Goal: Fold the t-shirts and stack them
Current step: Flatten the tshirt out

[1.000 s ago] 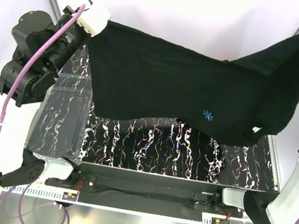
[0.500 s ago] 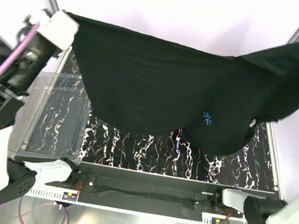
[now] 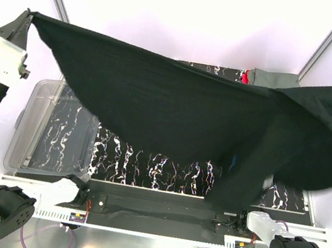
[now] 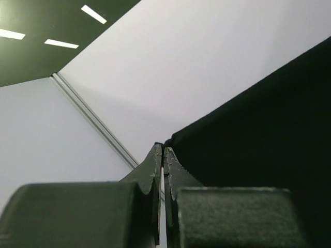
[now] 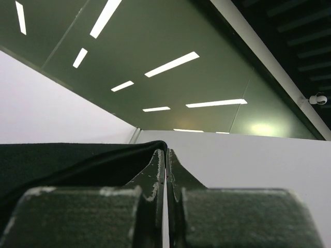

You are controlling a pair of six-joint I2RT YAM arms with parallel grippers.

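Observation:
The black t-shirt (image 3: 174,113) hangs stretched in the air across the whole top view, sagging low at the right front. My left gripper (image 3: 30,14) is raised at the far left and is shut on the shirt's left corner (image 4: 178,137). My right gripper is out of the top view past the right edge; in the right wrist view (image 5: 165,151) it is shut on the shirt's edge (image 5: 77,157) and points up toward the ceiling. A grey folded shirt (image 3: 275,80) with a bit of red (image 3: 245,77) beside it lies at the back right of the table.
A clear plastic bin (image 3: 50,130) sits at the table's left side under the shirt. The black marbled tabletop (image 3: 166,162) shows below the hanging cloth. Metal frame posts (image 3: 323,42) rise at the back corners.
Both arms have risen and spread outward, lifting the black shirt clear of the table and pulling it wider. The right gripper has left the top view. The folded shirts at the back right are now uncovered.

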